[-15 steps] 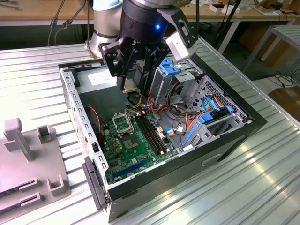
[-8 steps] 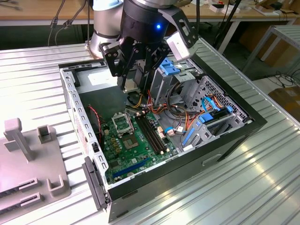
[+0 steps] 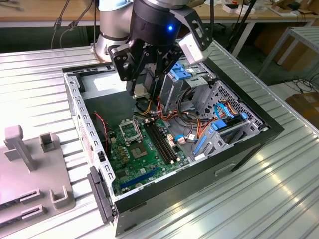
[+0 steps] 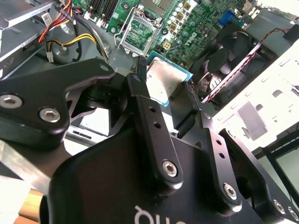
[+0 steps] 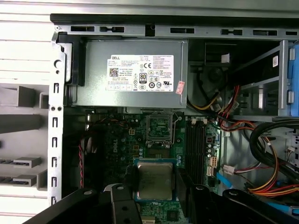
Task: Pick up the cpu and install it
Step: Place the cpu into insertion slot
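My gripper (image 3: 144, 92) hangs over the open computer case (image 3: 259, 130), shut on the cpu (image 4: 164, 83). The cpu is a thin square chip with a silver-grey face, and a black finger (image 4: 140, 91) presses on each of two opposite edges. In the first wrist view the cpu (image 5: 154, 179) sits level in my gripper (image 5: 154, 183), above the green motherboard (image 5: 121, 144). The metal-framed socket (image 5: 160, 128) with a dark centre lies on the board a short way from the chip, with nothing in it. In the exterior view the socket (image 3: 130, 132) is below and in front of the gripper.
The grey power-supply box (image 5: 135, 72) fills one end of the case. Long black memory slots (image 3: 162, 142) run beside the socket. Blue drive brackets (image 3: 219, 127) and bundled cables (image 5: 266, 158) crowd the exterior view's right. Grey fixtures (image 3: 30, 164) stand on the table at the exterior view's left.
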